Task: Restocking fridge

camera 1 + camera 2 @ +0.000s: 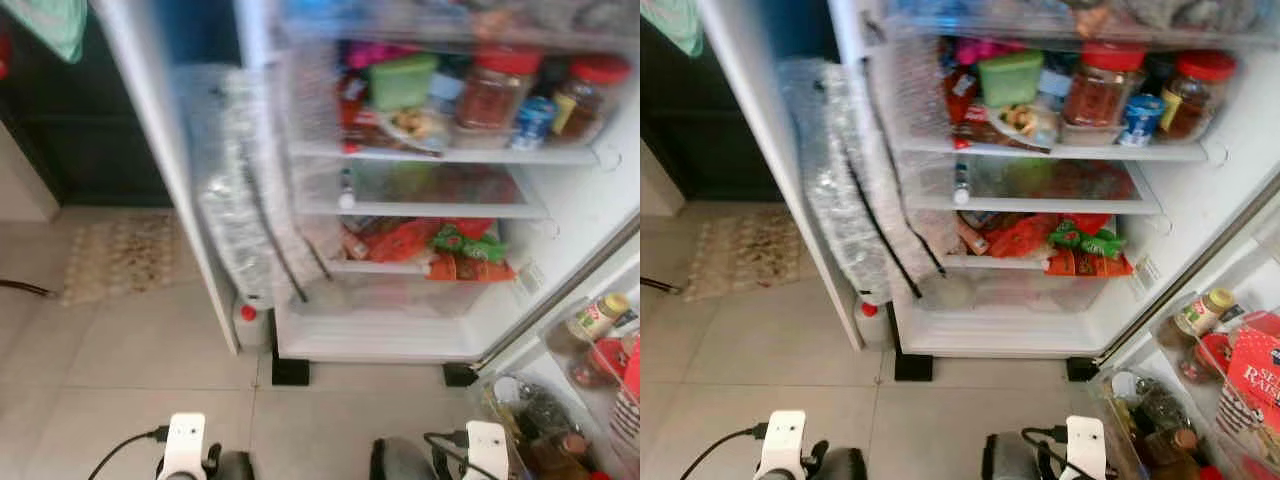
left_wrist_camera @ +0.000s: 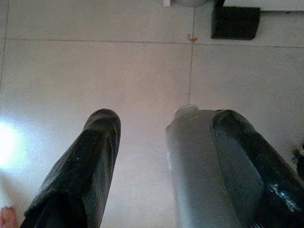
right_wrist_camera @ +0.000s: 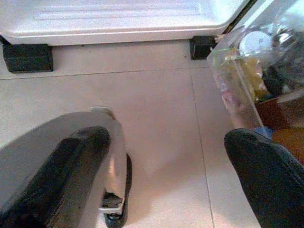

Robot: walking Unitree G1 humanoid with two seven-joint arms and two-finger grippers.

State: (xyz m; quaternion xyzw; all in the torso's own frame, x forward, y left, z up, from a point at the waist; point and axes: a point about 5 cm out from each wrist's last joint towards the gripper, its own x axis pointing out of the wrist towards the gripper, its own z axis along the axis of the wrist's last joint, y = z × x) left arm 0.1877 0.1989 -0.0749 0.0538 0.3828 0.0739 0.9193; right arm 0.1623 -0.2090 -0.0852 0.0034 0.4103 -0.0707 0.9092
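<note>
We judged the step to be the approach to the open fridge (image 1: 380,338), with nothing yet carried to it. To do it well we would first have to fetch an item, since neither gripper gripped any. Then we would aim for the barest shelf, the glass one (image 1: 430,208) in the middle of the frame, and come in level so as not to knock the jars above it.

The fridge stood open across the upper right of the frame, raised on black blocks (image 1: 290,371). The shelf below a full upper one was crowded: a green tub (image 1: 402,82), two red-lidded jars (image 1: 495,92) and a small blue can (image 1: 533,122). Lower down lay red and green packets (image 1: 440,250) above a clear drawer (image 1: 400,295). Crinkled clear plastic (image 1: 235,190) hung along its left side. The door bin (image 1: 1200,345) at the lower right held a yellow-capped bottle (image 1: 1202,310) and a red box.

The left gripper (image 2: 164,118) hung low over the pale floor tiles (image 1: 120,370), its fingers (image 2: 95,161) spread wide. A pale grey rounded shape (image 2: 194,166) lay against one finger; we could not tell what it was. The right gripper (image 3: 168,135) was likewise wide apart, pointing at the floor near the fridge's base and the door bin. A patterned mat (image 1: 125,255) lay at the left.
</note>
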